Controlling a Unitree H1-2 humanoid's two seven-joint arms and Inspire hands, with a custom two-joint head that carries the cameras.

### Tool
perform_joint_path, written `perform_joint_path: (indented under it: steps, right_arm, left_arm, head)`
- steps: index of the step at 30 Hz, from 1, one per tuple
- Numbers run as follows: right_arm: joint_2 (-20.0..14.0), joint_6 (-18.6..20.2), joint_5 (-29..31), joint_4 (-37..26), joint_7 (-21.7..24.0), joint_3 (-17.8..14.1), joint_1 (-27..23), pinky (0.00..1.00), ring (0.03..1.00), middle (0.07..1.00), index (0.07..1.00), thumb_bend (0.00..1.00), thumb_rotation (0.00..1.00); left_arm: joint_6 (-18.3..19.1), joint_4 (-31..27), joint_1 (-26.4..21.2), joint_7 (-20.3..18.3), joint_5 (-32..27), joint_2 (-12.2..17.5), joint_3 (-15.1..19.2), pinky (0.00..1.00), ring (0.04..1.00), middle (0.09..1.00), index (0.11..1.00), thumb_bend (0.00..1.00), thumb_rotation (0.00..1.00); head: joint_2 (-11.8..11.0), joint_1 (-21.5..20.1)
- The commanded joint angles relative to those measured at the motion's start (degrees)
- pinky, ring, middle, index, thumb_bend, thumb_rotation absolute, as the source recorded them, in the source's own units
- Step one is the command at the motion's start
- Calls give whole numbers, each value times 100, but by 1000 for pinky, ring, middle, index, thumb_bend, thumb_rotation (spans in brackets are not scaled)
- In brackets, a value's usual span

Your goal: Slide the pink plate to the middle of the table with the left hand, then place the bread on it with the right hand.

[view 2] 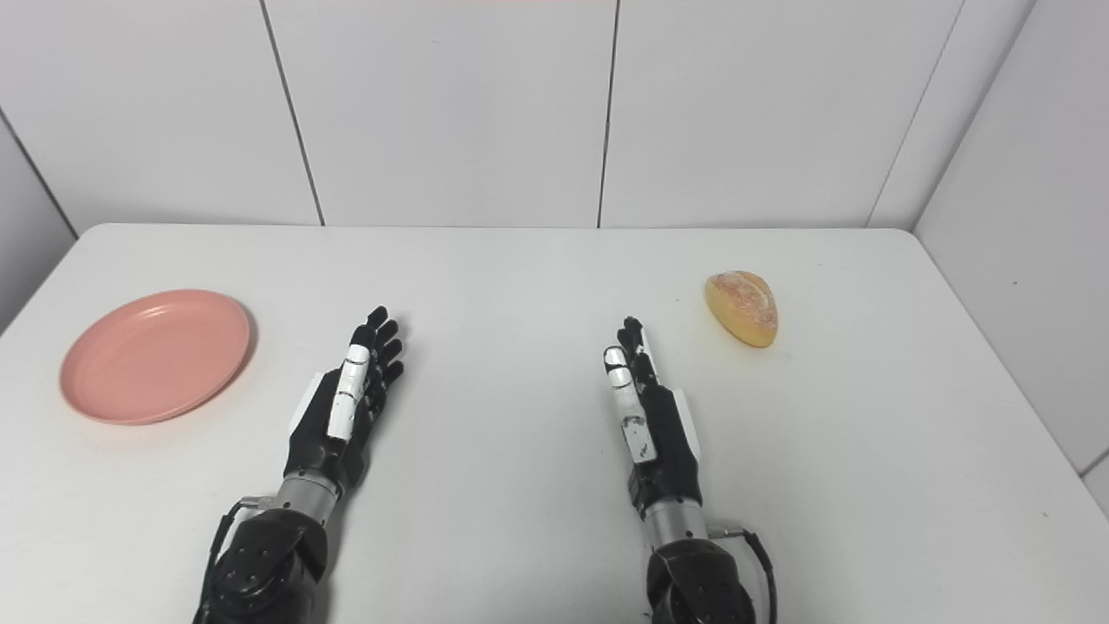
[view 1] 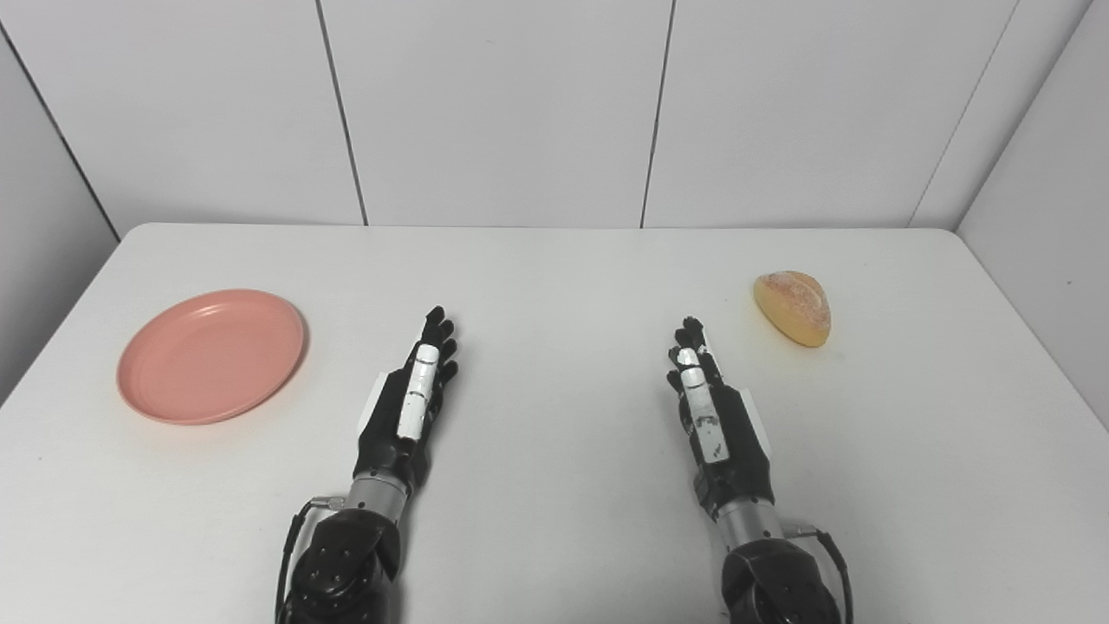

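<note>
While both arms reach in from the near edge of the plain white table (view 1: 554, 277), neither hand holds anything. The black-and-white left hand (view 1: 414, 400) lies low over the tabletop with its fingers stretched forward and slightly spread, empty, and the black-and-white right hand (view 1: 710, 407) mirrors it on the other side, fingers likewise extended and empty. Well to the left of the left hand sits the round, shallow pink plastic plate (view 1: 211, 355), flat on the table near its left edge and apart from the hand. Far on the right side, beyond and to the right of the right hand's fingertips, rests the golden-brown oval bread roll (view 1: 793, 308), lying directly on the table, untouched. Behind the table rise pale panelled walls (view 1: 502, 104) with thin dark seams.
</note>
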Motion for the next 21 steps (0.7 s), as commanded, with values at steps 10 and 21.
perform_joint_path:
  steps: [10,21]
  right_arm:
    - [59,-227,10,-38,-13,1,-192,1000,1000,1000,1000,702,904]
    - [27,-177,52,-37,24,-15,-188,1000,1000,1000,1000,712,905]
  left_arm:
    - [-126,-52,-126,-70,26,23,-71,1000,1000,1000,1000,661,1000]
    - [-119,-39,-131,-67,27,10,-92,1000,1000,1000,1000,661,1000]
  head:
    - [-7,9]
    - [-66,244]
